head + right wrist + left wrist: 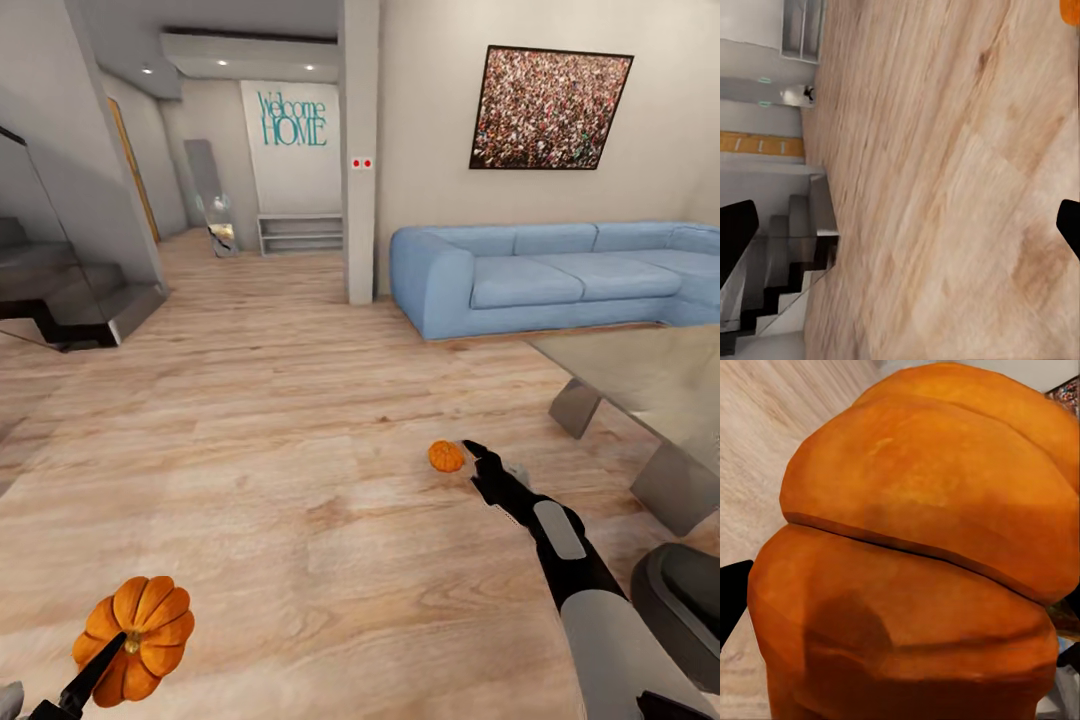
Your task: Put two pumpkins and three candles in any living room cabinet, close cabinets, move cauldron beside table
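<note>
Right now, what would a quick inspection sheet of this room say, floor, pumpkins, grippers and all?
Surface: pale wood plank floor; a glass-topped table stands ahead on the right side.
Job's things: one pumpkin held at the left gripper; second pumpkin lies on the floor just off the right gripper's fingertips. Candles, cabinet and cauldron: nothing seen.
Clutter: nothing seen on the floor apart from that pumpkin.
Grippers: left gripper closed on the big-looking pumpkin; right gripper open beside the other pumpkin, not gripping it.
Cables: nothing seen.
Surroundings: blue sofa, framed picture, "Welcome HOME" wall sign, dark staircase, a low shelf down the hall.
</note>
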